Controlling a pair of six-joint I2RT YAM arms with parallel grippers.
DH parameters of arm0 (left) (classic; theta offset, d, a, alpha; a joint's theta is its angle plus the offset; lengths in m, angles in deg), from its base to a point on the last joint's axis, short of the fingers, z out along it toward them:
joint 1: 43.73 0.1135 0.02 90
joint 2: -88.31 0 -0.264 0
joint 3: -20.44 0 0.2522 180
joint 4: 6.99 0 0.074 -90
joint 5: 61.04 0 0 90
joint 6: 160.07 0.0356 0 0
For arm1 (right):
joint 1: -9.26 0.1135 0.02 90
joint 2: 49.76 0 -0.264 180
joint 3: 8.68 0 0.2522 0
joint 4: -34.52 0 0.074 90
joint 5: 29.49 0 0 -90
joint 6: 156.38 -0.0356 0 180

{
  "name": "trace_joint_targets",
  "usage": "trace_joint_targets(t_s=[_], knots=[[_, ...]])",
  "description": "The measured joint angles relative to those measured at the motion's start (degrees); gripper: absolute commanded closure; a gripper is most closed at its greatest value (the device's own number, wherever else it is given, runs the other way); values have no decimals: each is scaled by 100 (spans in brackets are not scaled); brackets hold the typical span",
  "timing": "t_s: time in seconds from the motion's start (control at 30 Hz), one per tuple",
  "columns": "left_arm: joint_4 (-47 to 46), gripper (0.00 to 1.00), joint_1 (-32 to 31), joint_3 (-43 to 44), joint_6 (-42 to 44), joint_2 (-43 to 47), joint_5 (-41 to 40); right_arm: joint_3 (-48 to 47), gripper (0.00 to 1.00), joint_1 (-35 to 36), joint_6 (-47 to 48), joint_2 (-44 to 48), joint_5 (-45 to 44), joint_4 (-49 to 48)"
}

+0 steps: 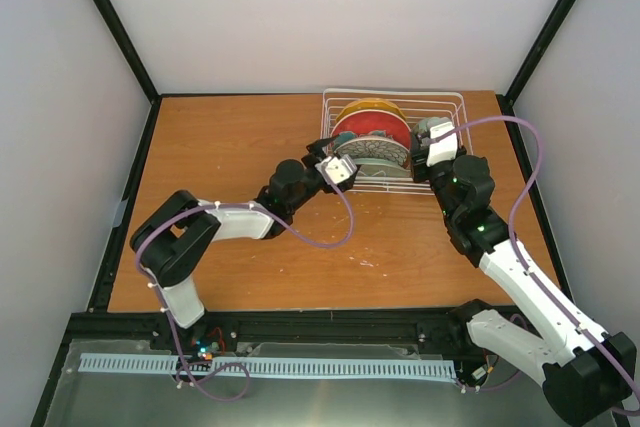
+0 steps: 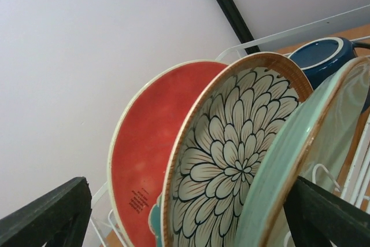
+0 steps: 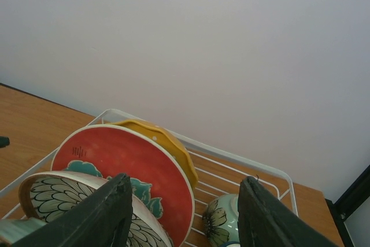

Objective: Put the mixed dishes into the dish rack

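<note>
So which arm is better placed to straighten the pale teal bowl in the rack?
Left. Its tool hovers beside the pale teal bowl, the rim close between its open fingers. The right tool is at the rack's right end, by the small green bowl.

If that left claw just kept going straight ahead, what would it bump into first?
Most likely the pale teal bowl: its rim sits between the open fingers of the left gripper. The white floral plate stands right behind it. Depth is hard to judge.
</note>
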State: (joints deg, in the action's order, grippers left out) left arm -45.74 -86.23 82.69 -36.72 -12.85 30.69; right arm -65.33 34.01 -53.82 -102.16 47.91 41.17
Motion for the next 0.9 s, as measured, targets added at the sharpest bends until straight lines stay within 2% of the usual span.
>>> trace_joint_targets(t_s=[0.1,0.4,0.57,0.7,0.9], knots=[[74,0,0,-70,-96,192,-52,0,49,0,-13,0,13,-2],[68,0,0,-756,-647,1447,-260,28,49,0,-83,9,39,-2],[192,1,0,-1259,-1123,2238,-476,74,45,0,-166,76,59,31],[927,0,0,-1248,-1563,3246,-846,74,44,-2,-284,219,9,249],[2059,0,0,-649,-2050,4629,-1851,197,40,-7,-848,564,-50,791]])
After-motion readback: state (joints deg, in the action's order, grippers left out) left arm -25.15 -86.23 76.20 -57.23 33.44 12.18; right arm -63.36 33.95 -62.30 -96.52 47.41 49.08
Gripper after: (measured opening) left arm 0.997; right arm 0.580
